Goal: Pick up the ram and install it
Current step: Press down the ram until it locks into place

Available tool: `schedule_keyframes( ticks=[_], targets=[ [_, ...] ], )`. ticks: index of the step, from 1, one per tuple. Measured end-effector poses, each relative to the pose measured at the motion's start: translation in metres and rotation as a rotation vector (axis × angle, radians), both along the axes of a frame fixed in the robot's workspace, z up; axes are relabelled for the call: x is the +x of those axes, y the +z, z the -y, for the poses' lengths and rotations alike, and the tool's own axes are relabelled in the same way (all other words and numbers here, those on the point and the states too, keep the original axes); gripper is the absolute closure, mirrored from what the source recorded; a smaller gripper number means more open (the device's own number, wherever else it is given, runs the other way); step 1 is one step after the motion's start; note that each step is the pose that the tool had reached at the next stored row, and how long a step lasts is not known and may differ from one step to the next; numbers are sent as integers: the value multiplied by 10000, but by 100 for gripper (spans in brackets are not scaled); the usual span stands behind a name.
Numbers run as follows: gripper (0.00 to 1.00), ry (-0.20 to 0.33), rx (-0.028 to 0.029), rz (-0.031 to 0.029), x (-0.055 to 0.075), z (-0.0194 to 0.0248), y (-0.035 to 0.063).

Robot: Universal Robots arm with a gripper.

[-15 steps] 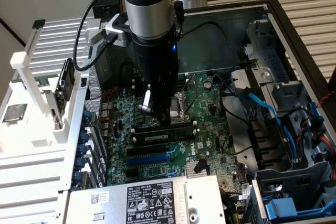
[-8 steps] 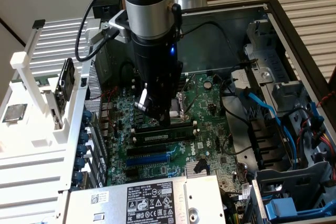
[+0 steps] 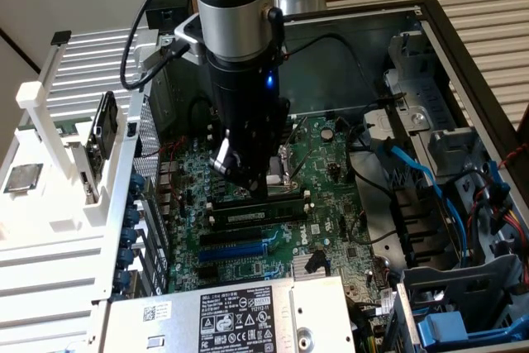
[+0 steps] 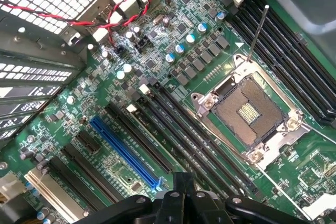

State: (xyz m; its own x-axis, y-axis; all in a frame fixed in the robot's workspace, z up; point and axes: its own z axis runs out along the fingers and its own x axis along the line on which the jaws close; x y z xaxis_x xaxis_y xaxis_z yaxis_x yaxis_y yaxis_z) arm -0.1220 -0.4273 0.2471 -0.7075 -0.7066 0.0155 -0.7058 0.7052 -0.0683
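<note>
In the exterior view, the ram (image 3: 258, 214) lies along a black slot on the motherboard (image 3: 331, 179), just behind the blue slot (image 3: 235, 250). The end effector (image 3: 248, 192), fingers closed, sits right above it; I'd press straight down, evenly, until both white end clips (image 3: 307, 196) lock

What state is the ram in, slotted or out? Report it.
In. The ram stands on edge in a black slot between white end clips, just below the gripper. Whether it is latched, cannot tell.
</note>
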Motion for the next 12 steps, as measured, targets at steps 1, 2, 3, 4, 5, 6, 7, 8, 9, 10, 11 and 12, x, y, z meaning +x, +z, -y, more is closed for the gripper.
schedule_keyframes(
  ticks=[1, 2, 3, 4, 5, 6, 7, 8, 9, 10, 11, 12],
  targets=[
    [89, -109, 0, 1, 0, 0, 0],
    [89, -211, -1, 0, 0, 0, 0],
    [89, -325, -1, 0, 1, 0, 0],
    [89, -445, -1, 1, 0, 0, 0],
    [89, -562, -1, 0, 1, 0, 0],
    [89, -683, -1, 0, 0, 0, 0],
    [89, -808, -1, 0, 0, 0, 0],
    [89, -934, -1, 0, 1, 0, 0],
    [89, -1067, 0, 0, 1, 0, 0],
    [89, -1196, -1, 0, 1, 0, 0],
    [89, -1317, 0, 1, 1, 0, 0],
    [89, -1458, -1, 0, 0, 0, 0]
  ],
)
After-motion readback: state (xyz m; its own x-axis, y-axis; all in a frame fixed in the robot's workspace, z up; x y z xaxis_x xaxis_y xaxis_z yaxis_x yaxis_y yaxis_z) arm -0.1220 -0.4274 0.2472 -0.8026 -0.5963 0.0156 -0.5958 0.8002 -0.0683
